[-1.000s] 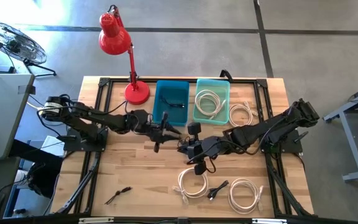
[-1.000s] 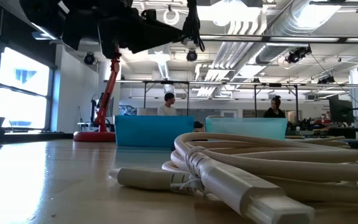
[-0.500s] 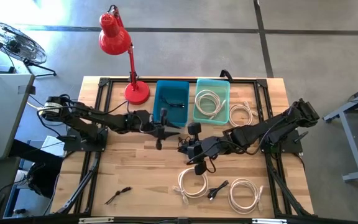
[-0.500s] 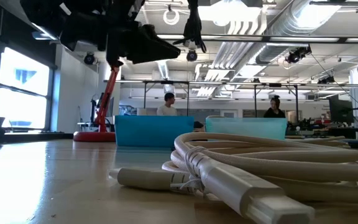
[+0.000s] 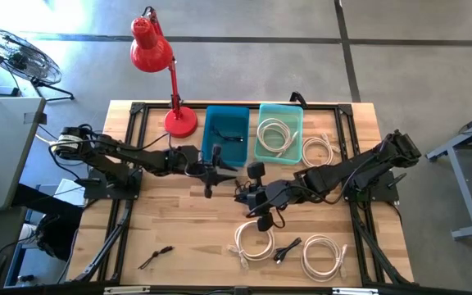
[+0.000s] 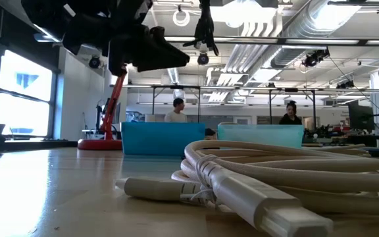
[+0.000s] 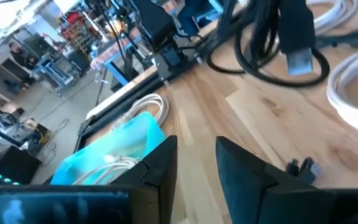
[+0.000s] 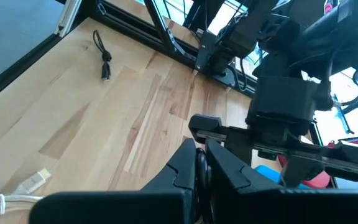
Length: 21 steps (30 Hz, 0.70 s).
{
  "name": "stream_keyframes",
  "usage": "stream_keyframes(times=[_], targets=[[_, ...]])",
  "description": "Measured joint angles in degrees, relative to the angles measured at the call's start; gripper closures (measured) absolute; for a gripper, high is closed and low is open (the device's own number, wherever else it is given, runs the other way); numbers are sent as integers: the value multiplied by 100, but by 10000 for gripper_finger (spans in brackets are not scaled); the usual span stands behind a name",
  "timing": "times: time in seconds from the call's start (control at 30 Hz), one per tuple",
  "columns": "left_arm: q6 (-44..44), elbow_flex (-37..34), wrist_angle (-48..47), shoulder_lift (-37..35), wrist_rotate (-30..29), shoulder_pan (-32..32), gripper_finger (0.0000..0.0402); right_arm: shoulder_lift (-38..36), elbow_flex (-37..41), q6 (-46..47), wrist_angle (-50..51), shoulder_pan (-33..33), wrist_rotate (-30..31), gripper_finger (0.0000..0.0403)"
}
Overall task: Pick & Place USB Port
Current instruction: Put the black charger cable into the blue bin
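Right gripper (image 5: 249, 197), clamped on the dangling black USB cable (image 5: 264, 221), hangs just beside the empty, part-open left gripper (image 5: 211, 174), which is nearer the blue bin (image 5: 226, 110).

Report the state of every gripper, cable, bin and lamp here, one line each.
left gripper: open, empty, above the table.
right gripper: shut on the black USB cable.
black USB cable: hanging from the right gripper, plug dangling.
blue bin: uncovered, one black cable inside.
teal bin: uncovered, one coiled white cable inside.
red lamp: upright; lit or not, cannot tell.
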<state>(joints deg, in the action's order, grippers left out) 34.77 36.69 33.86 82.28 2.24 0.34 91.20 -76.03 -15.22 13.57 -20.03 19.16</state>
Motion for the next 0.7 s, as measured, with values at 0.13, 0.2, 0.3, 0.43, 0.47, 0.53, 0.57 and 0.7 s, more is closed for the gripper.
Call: stream_keyframes(times=[0.13,0.2,0.3,0.43,0.47,0.53,0.57,0.7], targets=[[-264,0,84,-21,9,0,258,0,0,-3,3,0,4,393],[-407,0,78,-24,-86,0,231,0,0,-5,10,0,1,393],[-717,0,66,-24,-342,-2,190,0,0,-7,6,0,-13,393],[-1064,0,169,-24,29,2,158,0,0,-24,1,0,-16,393],[-1208,0,279,-24,296,0,154,0,0,-25,2,0,-10,393],[-1331,2,443,-26,931,0,150,0,0,-27,15,0,-9,393],[-1403,2,456,-26,1161,-2,150,0,0,-25,27,0,-9,393],[-1905,2,685,-26,1746,-2,149,0,0,-25,34,0,-3,393]])
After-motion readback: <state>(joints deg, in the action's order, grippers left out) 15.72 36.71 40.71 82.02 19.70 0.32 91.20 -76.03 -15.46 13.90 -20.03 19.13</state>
